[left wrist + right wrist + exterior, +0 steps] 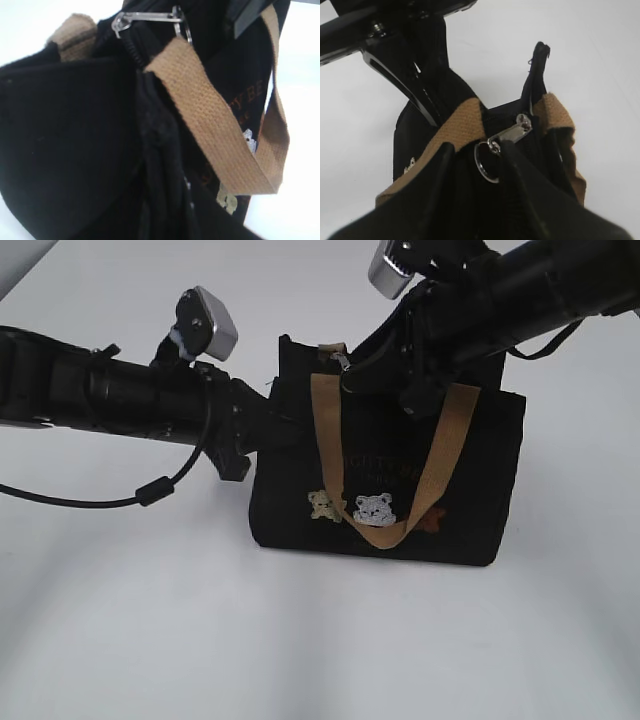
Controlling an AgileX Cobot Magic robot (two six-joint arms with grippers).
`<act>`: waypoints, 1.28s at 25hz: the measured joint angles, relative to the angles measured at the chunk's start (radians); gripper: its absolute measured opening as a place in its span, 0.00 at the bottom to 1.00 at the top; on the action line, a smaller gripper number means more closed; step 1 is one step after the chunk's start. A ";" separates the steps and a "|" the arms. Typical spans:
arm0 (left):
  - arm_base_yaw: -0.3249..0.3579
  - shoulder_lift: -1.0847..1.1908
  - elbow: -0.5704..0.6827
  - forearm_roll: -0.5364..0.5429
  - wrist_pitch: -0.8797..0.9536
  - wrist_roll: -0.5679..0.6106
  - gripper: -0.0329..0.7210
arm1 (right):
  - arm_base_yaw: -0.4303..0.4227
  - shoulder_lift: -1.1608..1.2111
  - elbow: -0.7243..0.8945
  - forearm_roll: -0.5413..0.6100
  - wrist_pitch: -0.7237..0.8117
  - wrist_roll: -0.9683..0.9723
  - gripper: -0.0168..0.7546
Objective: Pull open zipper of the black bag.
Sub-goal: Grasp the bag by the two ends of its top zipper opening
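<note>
The black bag [470, 490] stands upright on the white table, bears and faint lettering facing me. My left gripper [268, 430] is clamped on its left end; in the left wrist view black bag fabric [65, 140] fills the frame and hides the fingers. The zipper's metal pull [345, 362] sits near the left end of the top edge, stretched out level [145, 16]. My right gripper [477, 147] is at the pull [510, 134]. Its jaws stand apart, and the silver key ring [476, 159] lies between them, close against the right finger.
The front tan handle [330, 450] hangs down over the bag's front, and it crosses the left wrist view [210, 115]. A black cable [150, 490] loops under the left arm. Bare white table [300, 640] surrounds the bag.
</note>
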 joint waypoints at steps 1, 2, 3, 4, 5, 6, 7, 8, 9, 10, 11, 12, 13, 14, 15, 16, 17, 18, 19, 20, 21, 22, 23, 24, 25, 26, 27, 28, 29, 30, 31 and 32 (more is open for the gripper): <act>0.000 0.000 0.000 0.000 0.000 0.000 0.13 | 0.001 0.002 0.000 0.000 -0.011 0.000 0.34; 0.000 0.000 0.000 0.000 0.000 0.000 0.13 | 0.002 0.004 0.000 -0.001 -0.027 0.000 0.34; 0.000 0.000 0.000 0.000 0.000 0.000 0.13 | 0.002 0.004 0.000 -0.001 -0.042 0.000 0.34; 0.000 0.000 0.000 0.000 0.000 0.000 0.13 | 0.002 0.005 0.000 -0.001 -0.059 0.000 0.34; 0.000 0.000 0.000 0.000 0.000 0.000 0.13 | 0.002 0.005 0.000 -0.001 -0.068 0.000 0.34; 0.000 0.000 0.000 0.000 0.000 0.000 0.13 | 0.002 0.005 0.000 -0.001 -0.070 0.000 0.34; 0.000 0.000 0.000 0.000 0.000 0.000 0.13 | 0.002 0.005 0.000 -0.001 -0.069 0.000 0.34; 0.000 0.000 0.000 0.000 0.000 0.000 0.13 | 0.002 0.005 0.000 -0.001 -0.068 0.000 0.34; 0.000 0.000 0.000 0.000 0.000 0.000 0.13 | 0.002 0.005 0.000 -0.002 -0.066 0.000 0.34; 0.000 0.000 0.000 0.000 0.000 0.000 0.13 | 0.002 0.005 0.000 -0.002 -0.063 0.000 0.34; 0.000 0.000 0.000 0.000 0.000 0.000 0.13 | 0.002 0.005 0.000 -0.002 -0.060 0.000 0.34; 0.000 0.000 0.000 0.000 0.000 0.000 0.13 | 0.002 0.005 0.000 -0.002 -0.055 0.000 0.34; 0.000 0.000 0.000 0.000 0.000 0.000 0.13 | 0.002 0.005 0.000 -0.002 -0.050 0.000 0.34; 0.000 0.000 0.000 0.000 0.000 0.000 0.13 | 0.002 0.005 0.000 -0.002 -0.048 0.000 0.34; 0.000 0.000 0.000 0.000 0.000 0.000 0.13 | 0.003 0.005 0.000 -0.002 -0.047 0.000 0.33; 0.000 0.000 0.000 0.000 0.000 0.000 0.13 | 0.004 0.005 0.000 -0.002 -0.047 0.000 0.33; 0.000 0.000 0.000 0.000 0.000 0.000 0.13 | 0.005 0.006 0.000 -0.002 -0.046 0.000 0.33; 0.000 0.000 0.000 0.000 0.000 0.000 0.13 | 0.005 0.010 -0.001 -0.002 -0.045 0.000 0.32; 0.000 0.000 0.000 0.000 0.000 0.000 0.13 | 0.005 0.016 -0.002 -0.002 -0.043 0.001 0.32; 0.000 0.000 0.000 0.000 0.000 0.000 0.13 | 0.005 0.023 -0.002 -0.002 -0.042 0.005 0.32; 0.000 0.000 0.000 0.000 0.000 0.000 0.13 | 0.005 0.027 -0.002 -0.002 -0.041 0.010 0.32; 0.000 0.000 0.000 0.000 0.000 0.000 0.13 | 0.005 0.031 -0.002 -0.002 -0.040 0.015 0.30; 0.000 0.000 0.000 0.001 0.000 0.000 0.13 | 0.005 0.032 -0.002 -0.002 -0.040 0.020 0.28; 0.000 0.000 0.000 0.001 0.000 0.000 0.13 | 0.005 0.032 -0.002 -0.002 -0.040 0.025 0.24; 0.000 0.000 0.000 0.001 0.000 0.000 0.13 | 0.005 0.032 -0.002 -0.002 -0.041 0.028 0.19; 0.000 0.000 0.000 0.002 0.000 0.000 0.13 | 0.005 0.032 -0.003 -0.002 -0.041 0.032 0.14; 0.000 0.000 0.000 0.003 0.000 0.000 0.13 | 0.005 0.032 -0.003 -0.002 -0.041 0.039 0.09; 0.000 0.000 0.000 0.003 0.000 0.000 0.13 | 0.005 0.032 -0.003 -0.002 -0.041 0.050 0.04; 0.000 0.000 0.000 0.003 -0.001 0.000 0.13 | 0.005 0.032 -0.003 -0.002 -0.041 0.061 0.02; 0.000 0.000 0.000 0.003 -0.001 0.000 0.13 | 0.005 0.032 -0.003 -0.002 -0.040 0.079 0.02; 0.000 0.000 0.000 0.003 -0.001 0.000 0.13 | 0.005 0.032 -0.003 -0.002 -0.040 0.097 0.02; 0.000 0.000 0.000 0.003 -0.001 0.000 0.13 | 0.003 0.029 -0.003 -0.002 -0.036 0.114 0.02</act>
